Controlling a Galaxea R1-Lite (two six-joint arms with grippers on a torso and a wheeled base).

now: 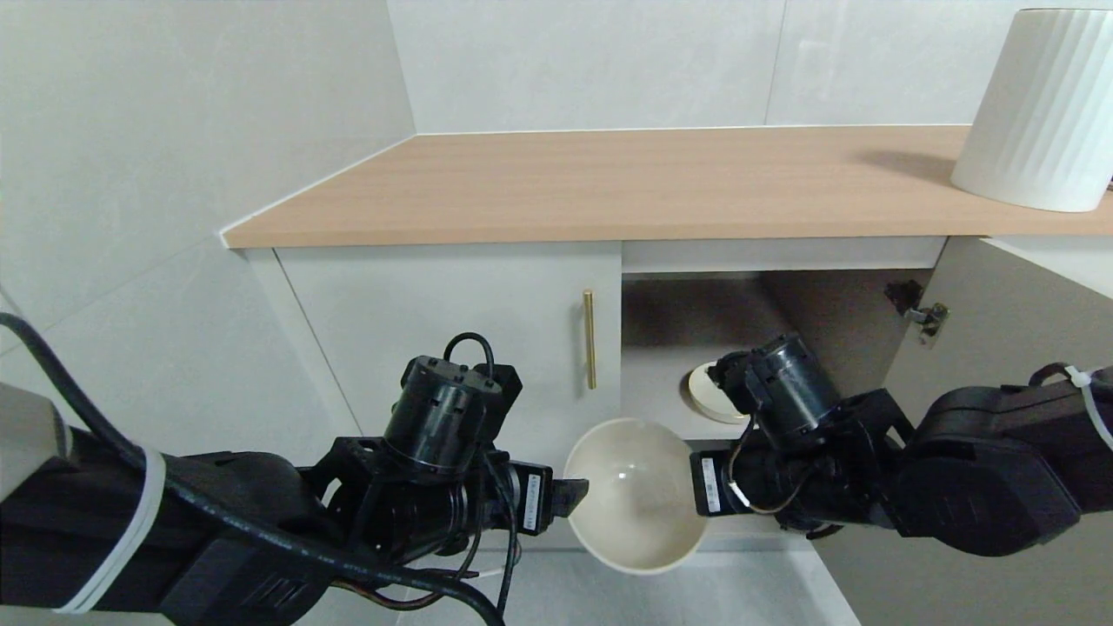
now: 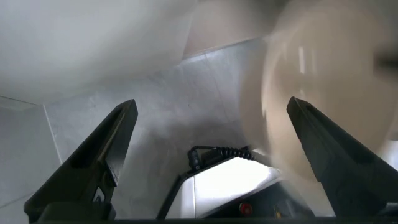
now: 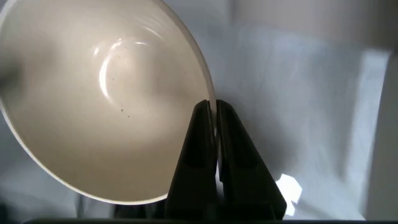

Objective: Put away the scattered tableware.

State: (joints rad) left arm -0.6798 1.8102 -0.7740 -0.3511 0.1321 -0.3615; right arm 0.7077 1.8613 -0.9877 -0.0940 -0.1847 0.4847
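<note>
Left end effector point(image 2: 211, 106), seen from its own wrist: the two dark, wedge-shaped fingers point(image 2: 93, 162) stand wide apart with nothing gripped between them. A cream bowl point(image 2: 311, 93), blurred, lies beside one finger, its rim overlapping that fingertip; whether the two touch cannot be told. Beyond the gap is a pale grey tiled floor point(image 2: 168, 99) crossed by thin grout lines. A lighter, plain panel point(image 2: 93, 37) rises from the floor's far edge.

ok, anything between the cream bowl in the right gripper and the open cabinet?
Nothing visible. The round cream glossy bowl, pinched at its rim by the right gripper, hangs before the open cabinet compartment; a pale round dish already sits inside, near its left side.
</note>
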